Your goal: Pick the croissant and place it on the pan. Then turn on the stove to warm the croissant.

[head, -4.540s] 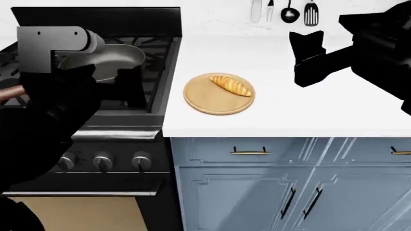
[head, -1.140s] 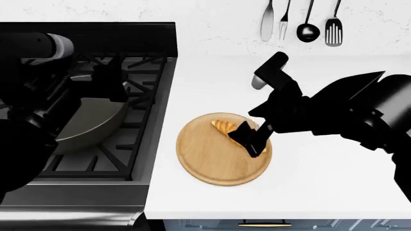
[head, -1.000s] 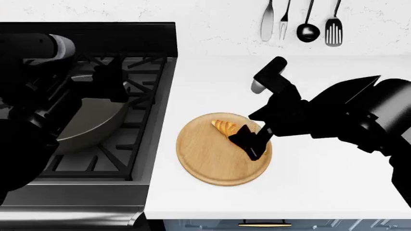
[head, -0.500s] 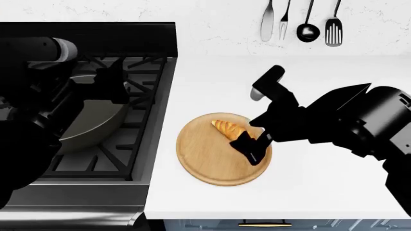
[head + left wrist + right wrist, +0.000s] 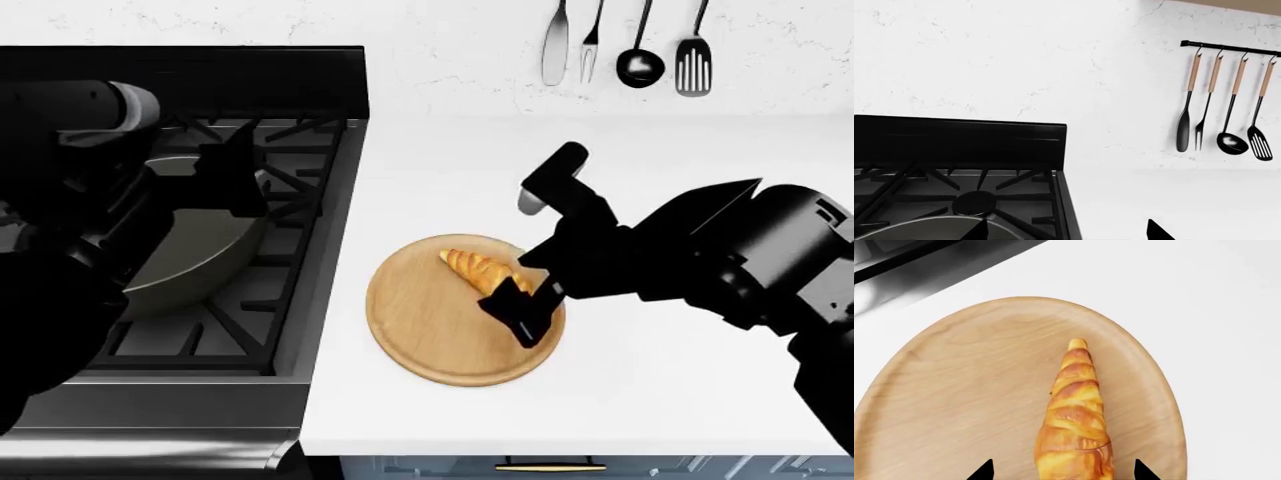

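The croissant lies on the round wooden board, toward the board's far right part, on the white countertop just right of the stove. The right gripper is down over the pastry's near end; in the right wrist view the croissant runs lengthwise between two dark fingertips, which stand apart on either side of it without visibly touching, so the jaws are open and hold nothing. In that view the wooden board fills most of the picture, with the countertop beyond it. The pan sits on the stove's cast-iron grates, partly covered by the left arm; its handle cannot be made out. The left gripper shows only as two dark tips, spread well apart, over the pan rim and the stove; it holds nothing. On the marble wall hang four black utensils with wooden handles on a rail; they appear also in the head view as utensils. No brand, label or writing can be read anywhere.
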You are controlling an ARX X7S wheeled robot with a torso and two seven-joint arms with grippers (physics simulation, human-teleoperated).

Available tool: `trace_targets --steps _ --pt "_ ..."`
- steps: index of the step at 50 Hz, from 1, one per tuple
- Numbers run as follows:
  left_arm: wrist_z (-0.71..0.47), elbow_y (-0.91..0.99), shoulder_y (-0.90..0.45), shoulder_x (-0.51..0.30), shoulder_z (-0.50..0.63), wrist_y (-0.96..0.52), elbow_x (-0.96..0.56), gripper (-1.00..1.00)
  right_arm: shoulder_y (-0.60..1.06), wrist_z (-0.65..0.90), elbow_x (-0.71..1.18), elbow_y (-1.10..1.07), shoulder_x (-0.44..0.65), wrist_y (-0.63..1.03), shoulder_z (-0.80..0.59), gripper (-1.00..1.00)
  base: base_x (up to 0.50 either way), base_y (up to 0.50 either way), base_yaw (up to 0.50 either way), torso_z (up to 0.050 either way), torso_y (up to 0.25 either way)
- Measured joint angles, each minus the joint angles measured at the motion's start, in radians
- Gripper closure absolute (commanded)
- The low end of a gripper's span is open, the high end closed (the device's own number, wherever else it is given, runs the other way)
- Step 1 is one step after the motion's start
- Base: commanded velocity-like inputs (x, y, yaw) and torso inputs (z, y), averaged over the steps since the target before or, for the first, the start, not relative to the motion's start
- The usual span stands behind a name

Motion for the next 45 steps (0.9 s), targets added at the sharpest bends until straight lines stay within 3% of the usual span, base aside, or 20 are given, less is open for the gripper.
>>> trace_targets --steps 2,3,24,45 --pt "0.001 -0.001 0.001 0.0 0.001 0.002 0.001 -1.0 -0.001 -0.002 -0.002 0.0 0.0 -0.002 -0.002 -1.0 0.0 0.0 0.0 0.0 0.0" --pt "0.001 -0.002 0.001 0.0 0.001 0.003 0.002 -1.0 -0.001 -0.003 -0.002 0.0 0.0 -0.002 -0.003 1.0 0.0 0.0 0.0 0.0 0.0" --pt "-0.001 0.0 0.011 -0.006 -0.005 0.012 -0.009 -1.0 0.016 0.035 0.008 -0.019 0.008 0.001 0.019 1.0 0.0 0.0 0.0 0.0 0.0" --pt "-0.013 0.025 0.02 -0.017 -0.029 0.012 -0.044 -1.0 0.036 0.171 0.044 -0.085 0.014 -0.054 0.143 1.0 0.0 0.0 0.0 0.0 0.0"
